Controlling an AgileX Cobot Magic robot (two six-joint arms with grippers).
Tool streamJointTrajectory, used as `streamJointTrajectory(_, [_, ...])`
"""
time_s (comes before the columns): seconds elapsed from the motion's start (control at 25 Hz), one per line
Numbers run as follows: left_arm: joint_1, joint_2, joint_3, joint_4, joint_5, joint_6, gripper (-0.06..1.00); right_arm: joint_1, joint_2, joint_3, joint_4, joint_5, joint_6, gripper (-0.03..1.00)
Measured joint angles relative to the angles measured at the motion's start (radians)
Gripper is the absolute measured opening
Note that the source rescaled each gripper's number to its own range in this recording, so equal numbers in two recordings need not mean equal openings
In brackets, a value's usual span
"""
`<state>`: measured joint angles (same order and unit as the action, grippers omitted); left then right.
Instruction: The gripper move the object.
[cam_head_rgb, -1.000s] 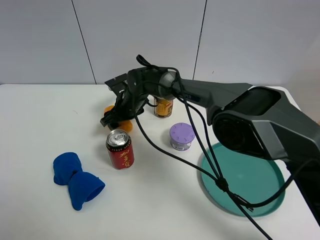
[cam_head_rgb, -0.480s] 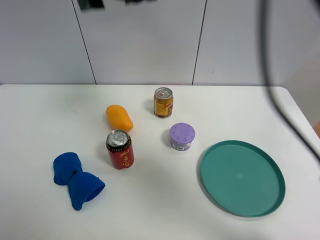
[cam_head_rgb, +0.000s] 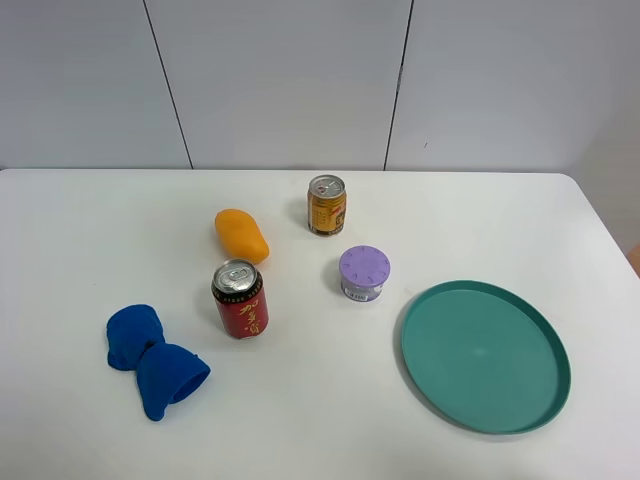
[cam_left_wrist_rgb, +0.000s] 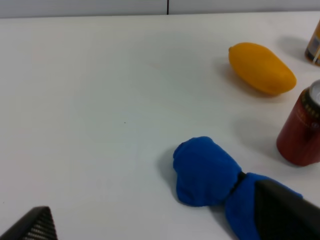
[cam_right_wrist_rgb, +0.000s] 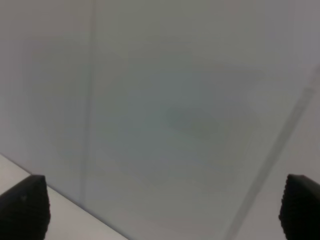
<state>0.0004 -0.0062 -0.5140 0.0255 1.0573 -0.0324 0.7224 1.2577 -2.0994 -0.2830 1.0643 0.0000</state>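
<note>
The orange mango-like object (cam_head_rgb: 241, 235) lies free on the white table, left of the gold can and just behind the red can. It also shows in the left wrist view (cam_left_wrist_rgb: 261, 68). Neither arm shows in the exterior high view. My left gripper (cam_left_wrist_rgb: 150, 222) is open and empty, well above the table's left part, with the blue cloth between it and the object. My right gripper (cam_right_wrist_rgb: 160, 200) is open and empty and faces the grey wall, far from the object.
A red can (cam_head_rgb: 240, 298) stands in front of the object and a gold can (cam_head_rgb: 327, 204) to its right. A purple-lidded jar (cam_head_rgb: 364, 272) stands mid-table. A teal plate (cam_head_rgb: 485, 355) lies at the right front. A blue cloth (cam_head_rgb: 150, 358) lies at the left front.
One second ago my right arm reached over the object. It has lifted away and left the exterior high view. The object now lies uncovered, at about the same spot.
</note>
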Motion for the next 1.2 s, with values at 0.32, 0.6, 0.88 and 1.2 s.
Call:
streamJointTrajectory(0.32, [0.0,0.0,0.0,0.0,0.0,0.0,1.0,-0.002,-0.191,0.001,-0.144,0.154,-0.058,1.0])
streamJointTrajectory(0.6, [0.0,0.0,0.0,0.0,0.0,0.0,1.0,-0.388,-0.4,0.065,0.022,0.154,-0.106,1.0])
streamJointTrajectory(0.88, [0.0,0.0,0.0,0.0,0.0,0.0,1.0,-0.608,-0.706,0.389,0.155,0.153,-0.12,1.0])
streamJointTrajectory(1.2, [0.0,0.0,0.0,0.0,0.0,0.0,1.0,-0.711,-1.035,0.995,0.172,0.156,0.061,1.0])
